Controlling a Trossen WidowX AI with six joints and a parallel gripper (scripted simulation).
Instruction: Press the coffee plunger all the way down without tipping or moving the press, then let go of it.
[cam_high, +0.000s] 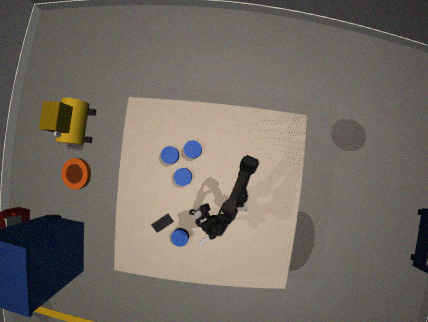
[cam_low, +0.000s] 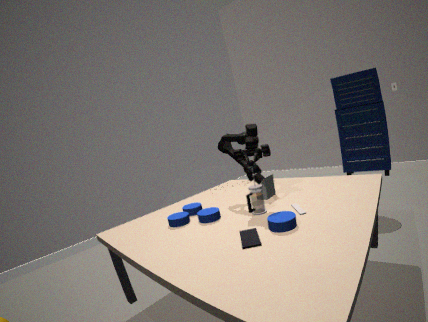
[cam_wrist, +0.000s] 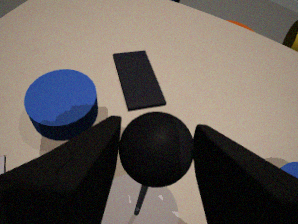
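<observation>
The coffee press stands upright on the table, a clear glass body with a black handle on its left in the exterior view. In the wrist view its pale lid shows below the round black plunger knob, with a short length of dark rod between them. My gripper is shut on the knob, one finger on each side, above the press. In the top view the arm hides most of the press. The plunger's disc inside the glass is too small to make out.
A blue disc and a black slab lie near the press. Several other blue discs lie farther off. A grey upright panel stands behind the press, and a small white bar lies to its right.
</observation>
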